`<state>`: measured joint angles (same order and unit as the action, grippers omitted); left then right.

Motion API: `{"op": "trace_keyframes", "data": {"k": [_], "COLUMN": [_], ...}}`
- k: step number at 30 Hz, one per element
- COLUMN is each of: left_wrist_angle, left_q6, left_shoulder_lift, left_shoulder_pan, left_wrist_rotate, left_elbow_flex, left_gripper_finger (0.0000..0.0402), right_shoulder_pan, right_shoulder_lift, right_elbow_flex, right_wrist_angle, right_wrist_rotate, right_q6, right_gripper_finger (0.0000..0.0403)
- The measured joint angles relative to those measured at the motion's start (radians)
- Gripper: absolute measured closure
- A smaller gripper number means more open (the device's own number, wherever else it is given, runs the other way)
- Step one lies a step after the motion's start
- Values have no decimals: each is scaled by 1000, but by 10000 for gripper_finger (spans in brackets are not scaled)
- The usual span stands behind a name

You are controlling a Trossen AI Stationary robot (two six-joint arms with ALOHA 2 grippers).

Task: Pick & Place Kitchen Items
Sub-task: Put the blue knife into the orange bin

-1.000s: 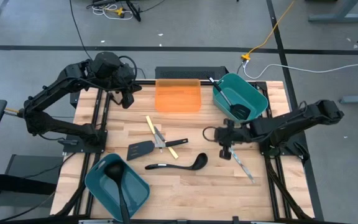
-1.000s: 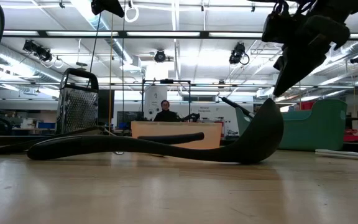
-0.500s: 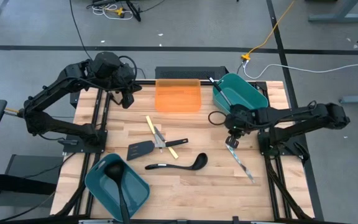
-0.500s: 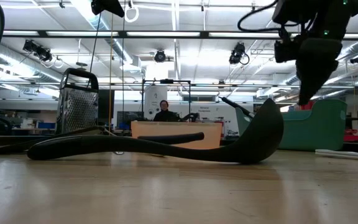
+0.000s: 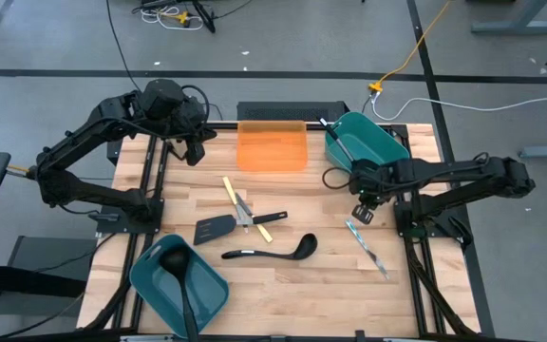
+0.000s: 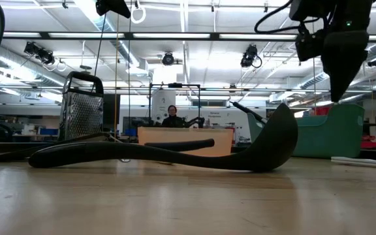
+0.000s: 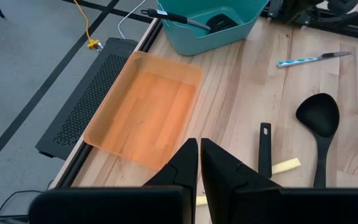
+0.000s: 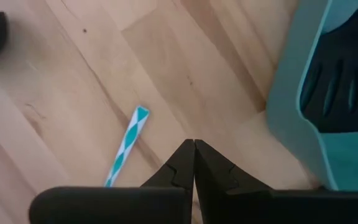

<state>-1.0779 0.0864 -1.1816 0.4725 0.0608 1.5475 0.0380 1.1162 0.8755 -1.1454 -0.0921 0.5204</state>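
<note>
While most of the kitchen items lie loose on the tabletop (image 5: pixel 283 285), I can only make out some of them clearly. A long black ladle (image 5: pixel 272 251) lies near the middle, bowl to the right; from the low camera it fills the foreground and hides much behind it. Just left of it sits a black slotted spatula (image 5: pixel 218 228), and a pale yellow-handled piece (image 5: pixel 245 209) crosses slim silver cutlery (image 5: pixel 245 211) there, too tangled for me to separate the pieces. Over on the right lies a knife with a teal-and-white striped handle (image 5: pixel 367 247), its blade out of sight in my right wrist camera.

A second ladle (image 5: pixel 180 285) rests in the near-left teal bin (image 5: pixel 150 285), its handle running out over the rim. Another spatula (image 5: pixel 354 157) sits in the far-right teal bin (image 5: pixel 392 142), its head partly hidden behind the wall from the right wrist.

My right gripper (image 5: pixel 367 211) hangs above the tabletop between that bin and the striped knife, jaws closed on nothing. My left gripper (image 5: pixel 196 152) waits at the far left, beside the orange tray (image 5: pixel 272 147), jaws closed and empty. A box grater (image 6: pixel 81 108) and a person (image 6: pixel 173 117) show beyond the table.
</note>
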Motion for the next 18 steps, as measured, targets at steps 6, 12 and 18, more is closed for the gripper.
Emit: {"op": "trace_keyframes", "data": {"k": [6, 12, 18], "left_wrist_angle": [0, 0, 0], "left_q6": [0, 0, 0], "left_shoulder_lift": [0, 0, 0], "left_shoulder_pan": [0, 0, 0], "left_wrist_rotate": [0, 0, 0], "left_elbow_flex": [0, 0, 0], "left_gripper_finger": [380, 380, 380], "right_shoulder_pan": [-28, -66, -72], "right_shoulder_lift": [-12, -30, -46], "right_elbow_flex": [14, 14, -4], "right_wrist_angle": [-30, -38, -36], "right_wrist_rotate": [33, 32, 69], "right_q6": [61, 97, 126], "right_gripper_finger": [389, 389, 389]}}
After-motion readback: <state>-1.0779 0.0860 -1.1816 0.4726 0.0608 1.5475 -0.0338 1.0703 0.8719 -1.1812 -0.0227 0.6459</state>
